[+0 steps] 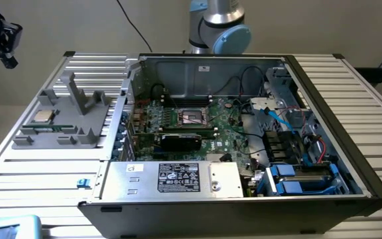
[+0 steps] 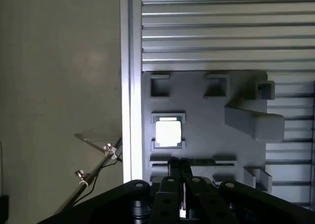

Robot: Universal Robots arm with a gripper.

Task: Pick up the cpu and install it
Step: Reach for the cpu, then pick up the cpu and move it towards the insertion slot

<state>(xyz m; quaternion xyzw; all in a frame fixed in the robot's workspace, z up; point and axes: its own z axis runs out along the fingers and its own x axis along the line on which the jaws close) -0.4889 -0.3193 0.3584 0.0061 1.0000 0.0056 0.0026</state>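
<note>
The cpu (image 1: 43, 116) is a small shiny square chip lying flat in a recess of a grey holder block (image 1: 85, 130) on the slatted table, at the exterior view's left. In the wrist view the cpu (image 2: 168, 132) shows bright on the grey holder (image 2: 206, 130), a little beyond my fingertips. My gripper (image 1: 9, 61) hangs high above the table's far left corner, well above the cpu and apart from it. Its black fingers (image 2: 170, 184) are pressed together, and the gripper (image 2: 180, 166) is shut with nothing in it.
An open computer case (image 1: 324, 124) fills the middle of the table. On its green motherboard sits the dark square socket frame (image 1: 192, 117). A silver box with a white label (image 1: 177, 179) lies at the case's front. One tall grey post rises from the holder. The table edge (image 2: 130, 86) runs beside the holder.
</note>
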